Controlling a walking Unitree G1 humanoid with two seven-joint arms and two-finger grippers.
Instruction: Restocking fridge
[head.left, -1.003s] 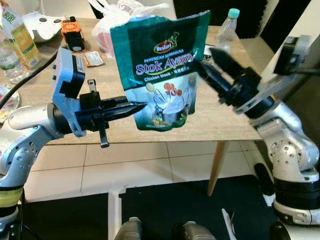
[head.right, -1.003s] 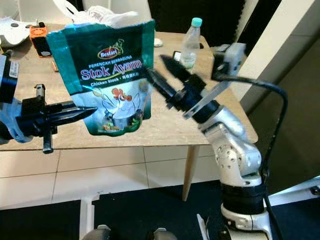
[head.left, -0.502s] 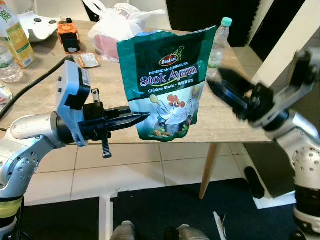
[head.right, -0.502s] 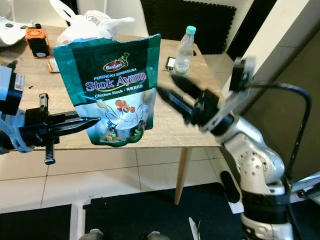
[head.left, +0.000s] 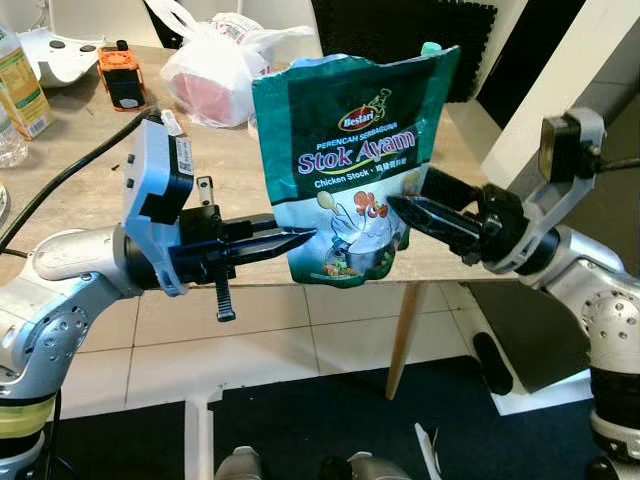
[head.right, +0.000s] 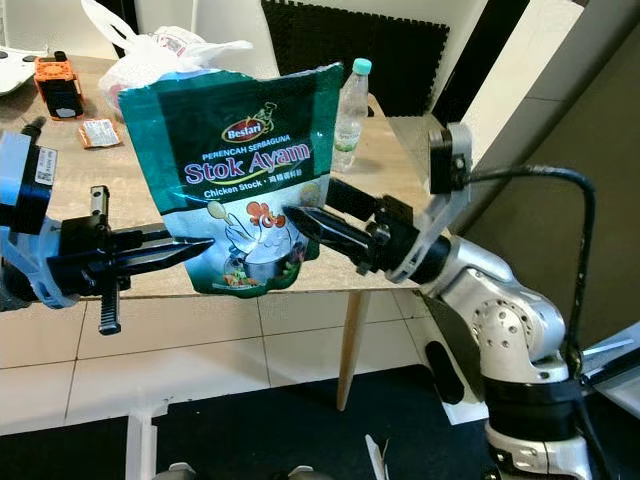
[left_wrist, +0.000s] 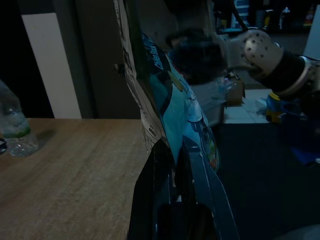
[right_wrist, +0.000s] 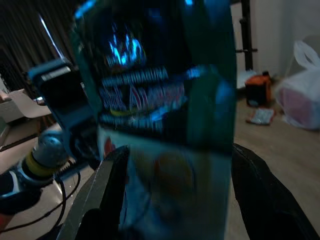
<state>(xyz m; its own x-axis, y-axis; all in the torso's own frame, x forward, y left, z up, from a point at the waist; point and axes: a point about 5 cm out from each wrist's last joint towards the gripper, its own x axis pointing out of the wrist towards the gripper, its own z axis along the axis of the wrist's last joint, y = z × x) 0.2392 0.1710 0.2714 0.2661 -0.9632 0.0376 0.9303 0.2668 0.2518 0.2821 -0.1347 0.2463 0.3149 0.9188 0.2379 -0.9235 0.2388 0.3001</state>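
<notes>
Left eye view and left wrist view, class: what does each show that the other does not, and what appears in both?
Left eye view alone: the pouch's printed front reading Stok Ayam, a white plastic bag, an orange device and the floor tiles.

Left wrist view alone: the pouch edge-on between the left hand's fingers, and a water bottle standing on the table.

Both: pouch, table, right arm.

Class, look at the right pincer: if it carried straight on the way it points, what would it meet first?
Most likely the green stock pouch: the open right pincer points at its lower front, fingers either side.
</notes>
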